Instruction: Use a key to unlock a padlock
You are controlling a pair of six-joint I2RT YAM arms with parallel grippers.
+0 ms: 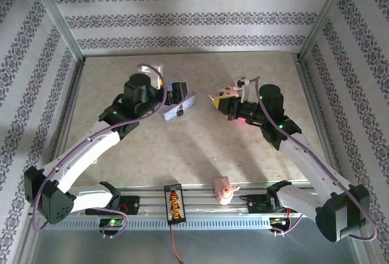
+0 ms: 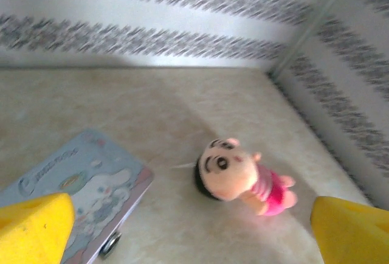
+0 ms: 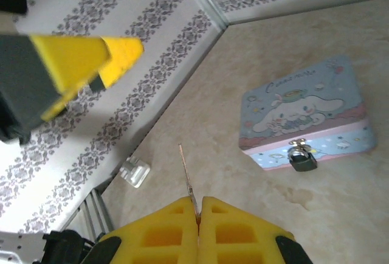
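The padlock (image 3: 301, 159) hangs on the front long wall of a pale blue tin (image 3: 304, 103). Its silvery shackle is up at the clasp and its dark body is below, close to the worktop (image 1: 200, 148), so its long axis runs up and down the tin wall. From above, the padlock (image 1: 180, 111) sits on the side of the tin (image 1: 185, 101) that faces the near right. The tin itself lies on a slant, left of centre.

The worktop is beige and marbled. Wallpaper with floral bands closes it in on three sides, and there are metal posts at the corners. The tin stands well away from every wall, with bare surface across the middle and near side. A small clear bracket (image 3: 135, 171) sits by the left wall. A pink doll (image 2: 234, 176) shows to the right of the tin (image 2: 91, 179).

The left hand (image 2: 191, 230) is spread wide and holds nothing. It is high above the tin, with the padlock (image 2: 111, 243) at the tin's edge below it. The right hand (image 3: 199, 215) is pressed shut on a thin metal sliver (image 3: 187, 176), probably the key, though it is too slender to tell. The sliver points towards the left wall and is well apart from the padlock.
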